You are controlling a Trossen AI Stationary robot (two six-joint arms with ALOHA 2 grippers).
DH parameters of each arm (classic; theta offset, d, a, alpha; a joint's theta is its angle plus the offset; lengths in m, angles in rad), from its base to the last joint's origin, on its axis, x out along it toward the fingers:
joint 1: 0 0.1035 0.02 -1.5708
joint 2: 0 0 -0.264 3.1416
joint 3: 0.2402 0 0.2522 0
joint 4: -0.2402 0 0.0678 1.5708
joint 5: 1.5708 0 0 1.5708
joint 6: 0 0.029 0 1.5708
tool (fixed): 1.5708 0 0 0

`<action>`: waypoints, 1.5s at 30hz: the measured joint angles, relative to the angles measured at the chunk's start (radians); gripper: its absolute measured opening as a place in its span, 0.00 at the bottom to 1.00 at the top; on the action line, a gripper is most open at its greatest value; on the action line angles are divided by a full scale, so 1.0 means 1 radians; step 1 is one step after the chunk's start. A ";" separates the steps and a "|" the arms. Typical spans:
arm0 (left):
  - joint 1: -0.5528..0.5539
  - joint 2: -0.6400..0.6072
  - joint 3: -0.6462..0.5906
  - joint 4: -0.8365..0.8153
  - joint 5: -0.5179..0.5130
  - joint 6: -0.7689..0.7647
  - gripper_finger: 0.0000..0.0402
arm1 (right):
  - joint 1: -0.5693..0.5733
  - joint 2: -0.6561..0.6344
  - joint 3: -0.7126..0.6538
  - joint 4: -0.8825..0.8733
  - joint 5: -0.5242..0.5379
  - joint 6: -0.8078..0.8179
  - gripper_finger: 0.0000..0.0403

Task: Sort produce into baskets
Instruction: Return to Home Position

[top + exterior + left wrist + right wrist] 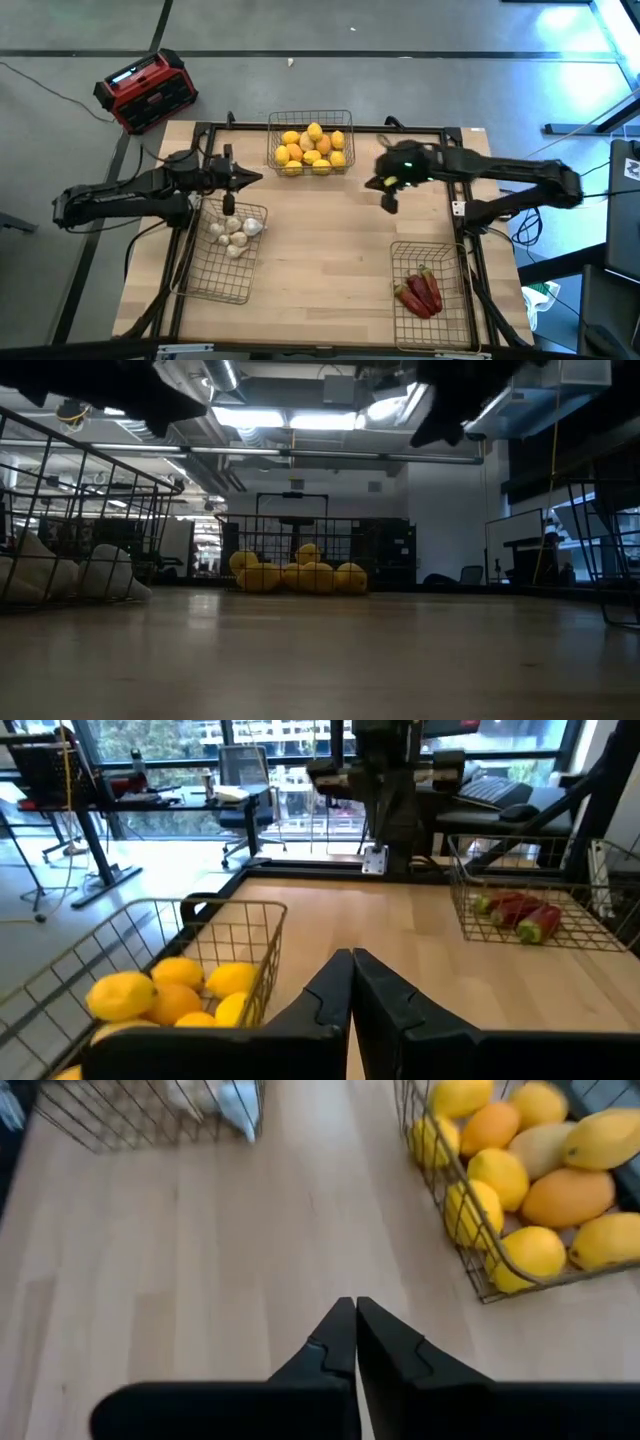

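While right end effector (355, 1304) hovers, lemons (312, 150) fill basket (310, 114)

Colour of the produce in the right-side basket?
Dark red chilies; left wrist view shows them best.

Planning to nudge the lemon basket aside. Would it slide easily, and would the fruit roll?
The wire basket probably slides easily on the smooth table. The lemons are round and piled loosely, so they would likely shift, though its walls should contain them.
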 joint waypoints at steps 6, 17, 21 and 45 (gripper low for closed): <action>-0.001 -0.109 -0.085 0.023 0.001 -0.061 0.01 | -0.001 -0.278 -0.246 0.178 0.036 0.047 0.03; 0.000 -0.169 -0.099 -0.041 -0.059 -0.115 0.03 | -0.001 -0.640 -0.492 0.317 0.134 0.089 0.04; 0.000 -0.170 -0.099 -0.043 -0.060 -0.142 0.03 | 0.000 -0.675 -0.494 0.324 0.122 0.164 0.04; -0.011 -0.536 -0.386 0.061 -0.009 -0.238 0.03 | -0.001 -1.029 -0.820 0.455 0.136 0.107 0.04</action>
